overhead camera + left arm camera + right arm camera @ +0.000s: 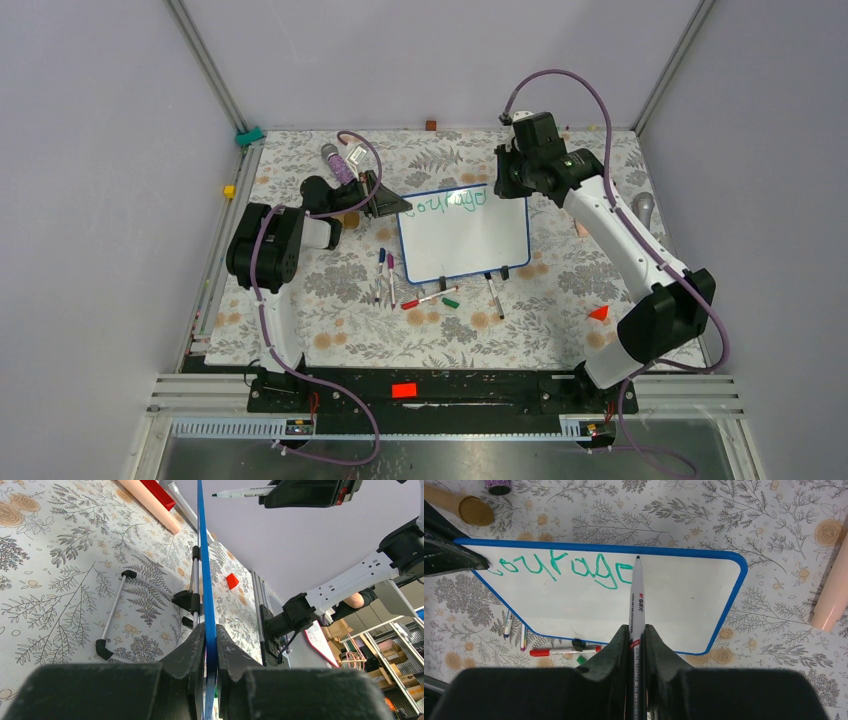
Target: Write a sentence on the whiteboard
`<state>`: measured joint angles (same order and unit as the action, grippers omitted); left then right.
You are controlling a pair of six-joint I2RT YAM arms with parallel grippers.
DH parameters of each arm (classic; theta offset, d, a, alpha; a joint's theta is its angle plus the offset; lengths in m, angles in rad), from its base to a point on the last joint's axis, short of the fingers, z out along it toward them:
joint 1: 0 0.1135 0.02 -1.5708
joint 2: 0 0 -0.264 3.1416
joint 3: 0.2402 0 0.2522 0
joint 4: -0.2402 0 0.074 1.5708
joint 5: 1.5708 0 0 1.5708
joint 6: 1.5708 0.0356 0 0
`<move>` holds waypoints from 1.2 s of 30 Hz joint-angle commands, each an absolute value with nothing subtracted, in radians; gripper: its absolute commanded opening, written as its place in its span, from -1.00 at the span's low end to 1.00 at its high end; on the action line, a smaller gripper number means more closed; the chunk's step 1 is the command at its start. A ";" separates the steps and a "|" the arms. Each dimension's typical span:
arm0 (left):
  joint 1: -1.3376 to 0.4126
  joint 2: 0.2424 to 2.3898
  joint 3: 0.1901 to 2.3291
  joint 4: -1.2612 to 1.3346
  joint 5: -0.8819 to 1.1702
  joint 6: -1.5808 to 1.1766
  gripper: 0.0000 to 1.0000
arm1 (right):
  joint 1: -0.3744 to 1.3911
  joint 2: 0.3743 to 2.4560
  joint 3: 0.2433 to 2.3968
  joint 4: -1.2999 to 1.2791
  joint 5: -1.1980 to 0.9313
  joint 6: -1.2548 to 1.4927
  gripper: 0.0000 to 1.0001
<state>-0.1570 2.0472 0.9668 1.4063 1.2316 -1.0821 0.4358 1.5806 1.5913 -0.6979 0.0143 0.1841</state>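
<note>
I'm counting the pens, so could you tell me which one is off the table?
The white marker clamped in the right gripper, pointing at the whiteboard; the other pens lie loose on the tablecloth by the board's near edge.

One view looks down from high behind; both wrist views sit close, sharing the whiteboard (684,600).

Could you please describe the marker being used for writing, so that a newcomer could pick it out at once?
Find the blue-framed whiteboard in the middle of the floral table. Over its far edge the right gripper is shut on a white marker, tip toward the green word "courage". It alone is held; the other pens lie loose by the board's near edge.
</note>
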 commanded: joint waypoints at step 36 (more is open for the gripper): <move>0.155 1.701 0.870 1.219 1.065 -1.020 0.92 | 0.408 1.402 1.620 -0.782 -0.064 0.203 -1.00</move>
<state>0.1600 1.8702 0.9363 1.3964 1.1625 -1.0946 0.4122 1.4105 1.5814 -0.7692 -0.0307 0.1833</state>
